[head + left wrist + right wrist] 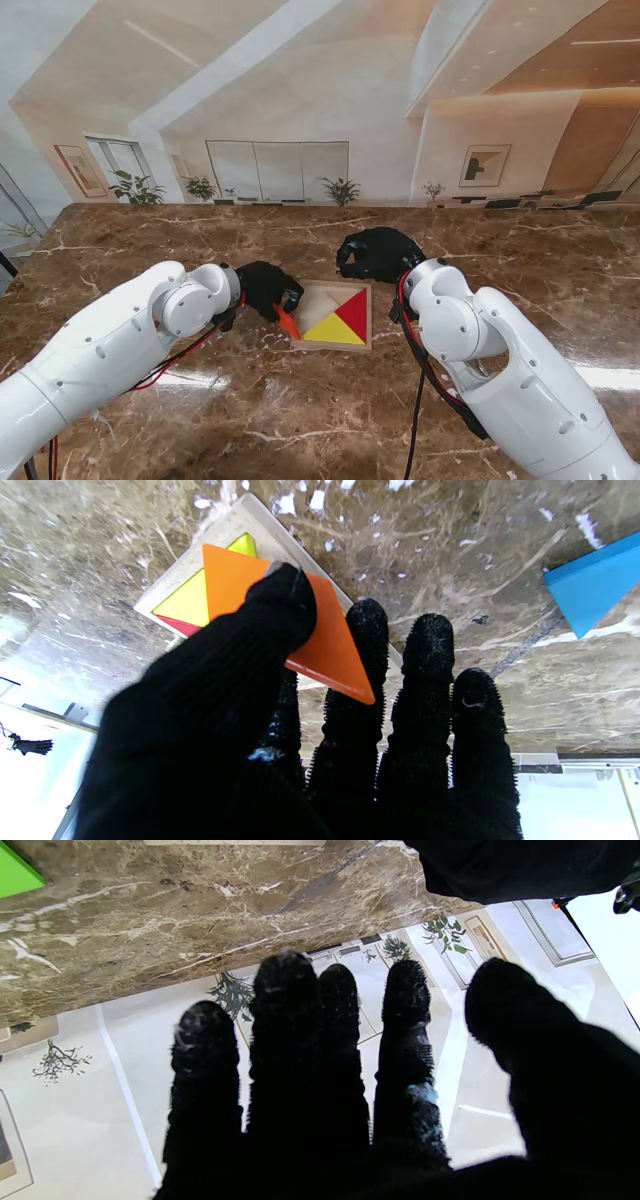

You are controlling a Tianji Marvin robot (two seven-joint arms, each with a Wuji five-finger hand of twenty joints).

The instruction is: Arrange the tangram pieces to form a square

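A square wooden tray [335, 316] lies mid-table with a red triangle [355, 311] and a yellow triangle [333, 331] set in it. My left hand [266, 288], in a black glove, hovers at the tray's left edge and pinches an orange parallelogram [288, 322] between thumb and fingers. In the left wrist view the orange parallelogram [280, 622] hangs over the tray's corner [235, 522], above the yellow piece [187, 600]. My right hand [378, 253] floats beyond the tray's far right corner, fingers spread, holding nothing; its fingers [285, 1040] are empty in the right wrist view.
A blue piece [592, 582] lies on the marble in the left wrist view. A green piece [15, 875] shows at the edge of the right wrist view. Neither can be seen from the stand. The brown marble table [300, 420] stretches wide around the tray.
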